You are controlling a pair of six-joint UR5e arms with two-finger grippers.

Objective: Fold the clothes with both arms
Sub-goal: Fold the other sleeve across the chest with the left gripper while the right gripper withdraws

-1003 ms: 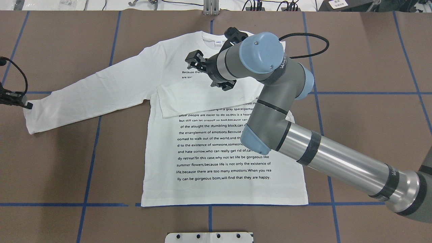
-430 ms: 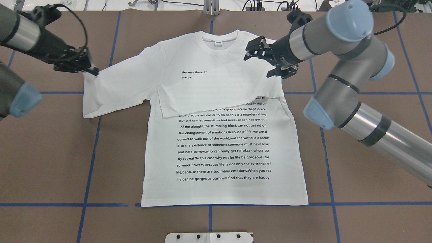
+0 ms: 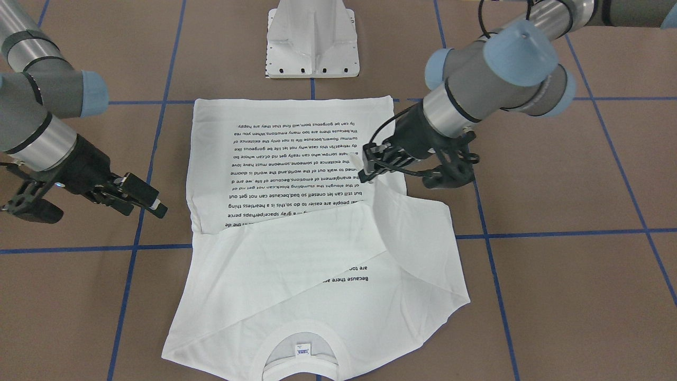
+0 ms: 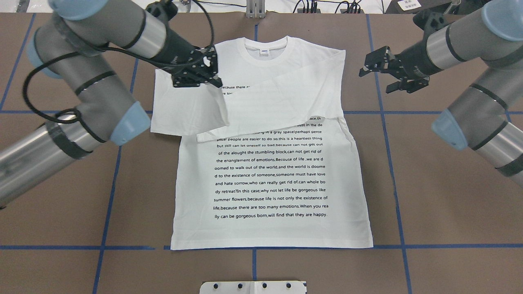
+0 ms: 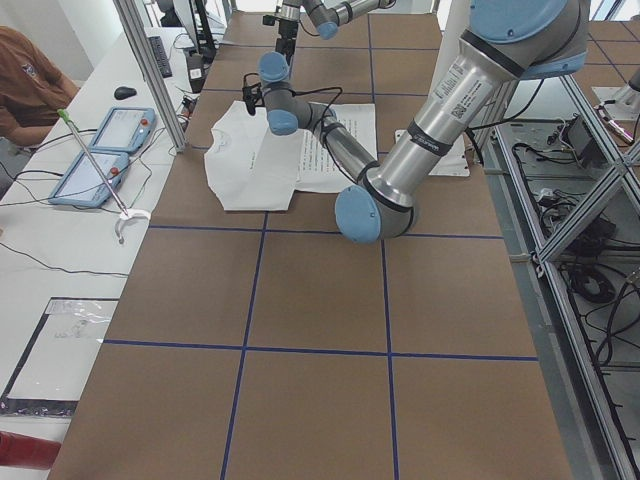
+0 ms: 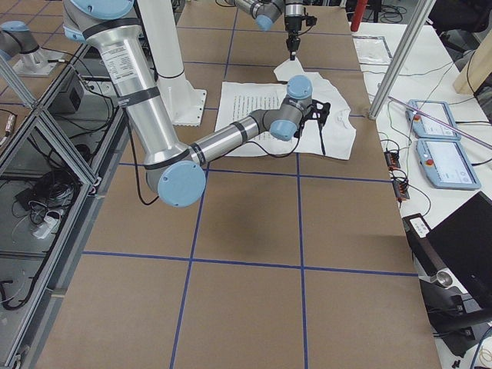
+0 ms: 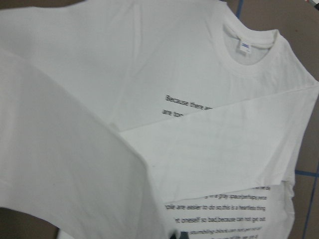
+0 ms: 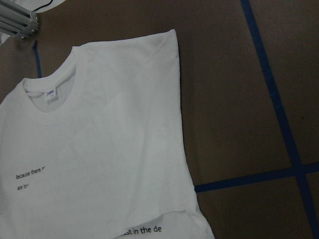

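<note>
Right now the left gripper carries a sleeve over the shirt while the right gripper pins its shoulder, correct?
Not quite: the right gripper hangs open over the table beside the shirt, as the overhead exterior view shows. The left gripper does carry the sleeve.

The table (image 4: 449, 183) is brown and marked into squares by blue tape lines (image 4: 61, 247). A white long-sleeved T-shirt (image 4: 271, 179) lies on it, print up — just past its hem sits a white base plate (image 4: 253, 287).
</note>
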